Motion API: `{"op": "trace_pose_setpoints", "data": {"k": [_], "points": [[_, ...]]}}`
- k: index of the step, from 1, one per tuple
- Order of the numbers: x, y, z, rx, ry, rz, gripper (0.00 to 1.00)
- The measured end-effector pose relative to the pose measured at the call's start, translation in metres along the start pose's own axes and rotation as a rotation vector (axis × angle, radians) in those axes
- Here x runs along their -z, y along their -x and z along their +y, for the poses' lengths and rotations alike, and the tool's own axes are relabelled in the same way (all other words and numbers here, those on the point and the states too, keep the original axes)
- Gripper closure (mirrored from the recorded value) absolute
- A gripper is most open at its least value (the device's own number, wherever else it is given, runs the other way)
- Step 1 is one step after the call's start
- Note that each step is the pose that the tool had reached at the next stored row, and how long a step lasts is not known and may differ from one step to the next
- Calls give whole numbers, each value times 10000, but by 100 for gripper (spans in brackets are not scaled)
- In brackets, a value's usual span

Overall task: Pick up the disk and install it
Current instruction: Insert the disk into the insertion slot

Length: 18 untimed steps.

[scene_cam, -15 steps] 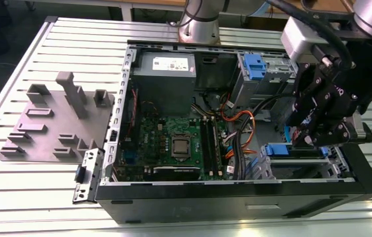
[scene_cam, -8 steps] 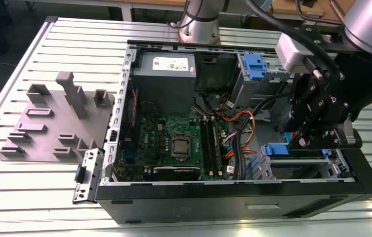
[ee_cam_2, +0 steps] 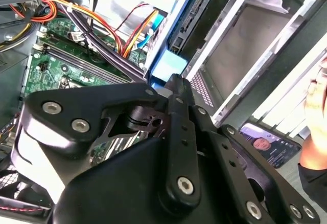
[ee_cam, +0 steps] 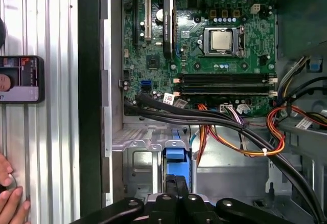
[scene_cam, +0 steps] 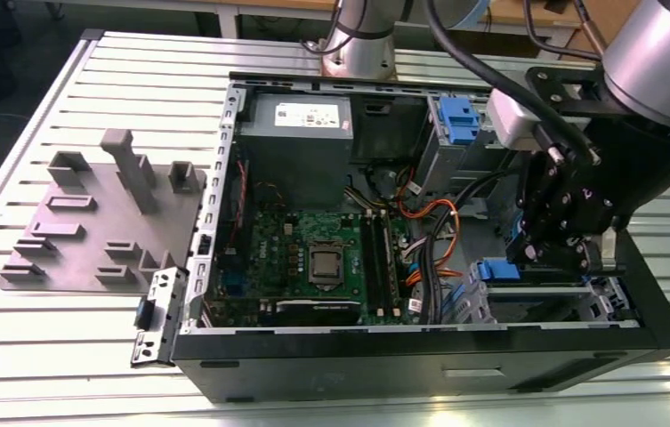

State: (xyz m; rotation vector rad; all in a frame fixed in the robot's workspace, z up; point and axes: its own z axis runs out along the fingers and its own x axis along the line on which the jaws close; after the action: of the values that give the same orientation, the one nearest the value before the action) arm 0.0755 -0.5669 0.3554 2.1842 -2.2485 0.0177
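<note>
At the exterior view's right, inside the computer case (scene_cam: 406, 356), the gripper (scene_cam: 533, 263) meets the disk (scene_cam: 498, 269), its blue carrier end at the drive bay (scene_cam: 554, 286) mouth. Second wrist view: fingers (ee_cam_2: 178, 106) pressed together, tips against the carrier; a skewed push could jam its rails. First wrist view: the disk (ee_cam: 175, 155) hides its label face and seating depth.

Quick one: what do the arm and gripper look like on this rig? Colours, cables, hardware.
Arm: rounded silver-grey joint housing above a black wrist section, with a pale grey block mounted on it. Thick black cables loop over it. Gripper: matte black, built of flat linkage plates pinned with silver screw heads. The only marking I can make out is a small pinkish one on the gripper's side.
</note>
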Motion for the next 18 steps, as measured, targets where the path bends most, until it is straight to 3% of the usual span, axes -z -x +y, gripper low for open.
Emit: {"op": "trace_pose_setpoints", "data": {"k": [12,18], "points": [[-28,1,0,-1,-2,-3,89],[-105,1,0,-1,-3,-1,89]]}}
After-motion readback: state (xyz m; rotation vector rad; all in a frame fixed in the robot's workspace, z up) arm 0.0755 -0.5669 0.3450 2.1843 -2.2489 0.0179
